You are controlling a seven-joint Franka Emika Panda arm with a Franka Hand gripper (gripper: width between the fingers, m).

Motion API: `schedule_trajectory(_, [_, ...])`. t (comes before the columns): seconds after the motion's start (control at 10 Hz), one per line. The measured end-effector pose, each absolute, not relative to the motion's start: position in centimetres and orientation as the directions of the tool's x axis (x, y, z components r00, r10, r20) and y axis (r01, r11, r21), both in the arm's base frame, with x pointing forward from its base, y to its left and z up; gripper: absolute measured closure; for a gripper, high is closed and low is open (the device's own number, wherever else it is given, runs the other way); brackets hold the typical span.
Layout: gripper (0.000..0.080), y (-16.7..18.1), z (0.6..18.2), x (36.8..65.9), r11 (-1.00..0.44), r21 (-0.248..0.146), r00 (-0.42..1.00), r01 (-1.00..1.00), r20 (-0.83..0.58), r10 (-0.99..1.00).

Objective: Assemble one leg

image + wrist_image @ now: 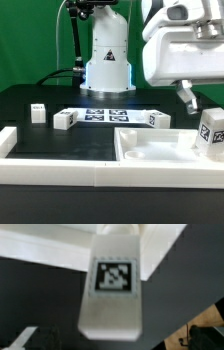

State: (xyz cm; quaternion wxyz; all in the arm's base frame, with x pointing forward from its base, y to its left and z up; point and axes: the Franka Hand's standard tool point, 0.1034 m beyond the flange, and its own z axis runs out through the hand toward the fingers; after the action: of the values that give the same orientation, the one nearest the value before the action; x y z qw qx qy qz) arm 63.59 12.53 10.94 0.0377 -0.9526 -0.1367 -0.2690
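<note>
While the arm hangs over the right side of the exterior view, we see its gripper [197, 103] spread wide, the jaws standing apart with nothing clamped between them. One light grey finger [186, 95] slants down from the white wrist housing toward the leg [211, 133], which stands at the right edge of that frame on the large white panel [160, 150]; whether the fingertip actually touches the leg's top we cannot tell, since the two meet in a blurred patch. We read the leg as upright there, its long axis vertical, with its black-and-white tag facing the camera. From the wrist view the same leg [112, 286] fills the middle of the frame as a long pale post running from the top edge down to a rounded end near the bottom, its tag set square on the face turned to the lens; the image is soft, so finer detail escapes us. We see no finger pressing on either of its sides in that view. Further left in the exterior view we note three other small white pieces on the black table [30, 135]: one at the far left [38, 113], one left of centre [65, 120], and one right of centre [159, 120], the latter two flanking the marker board [108, 115].
</note>
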Motion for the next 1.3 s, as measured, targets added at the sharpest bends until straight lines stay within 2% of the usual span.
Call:
schedule_trajectory(0.3, [0.015,11.7,10.5,64.3,-0.961,-0.011,0.872,0.276,0.423,0.246])
schedule_trajectory(0.7, [0.015,10.8,10.6,64.4,-0.961,-0.052,0.951,0.273,0.169,0.261])
schedule_trajectory(1.1, [0.015,11.5,10.4,63.5,-0.956,-0.1,0.955,0.277,-0.078,0.285])
schedule_trajectory(1.3, [0.015,11.6,10.2,63.7,-0.955,-0.1,0.955,0.278,-0.073,0.286])
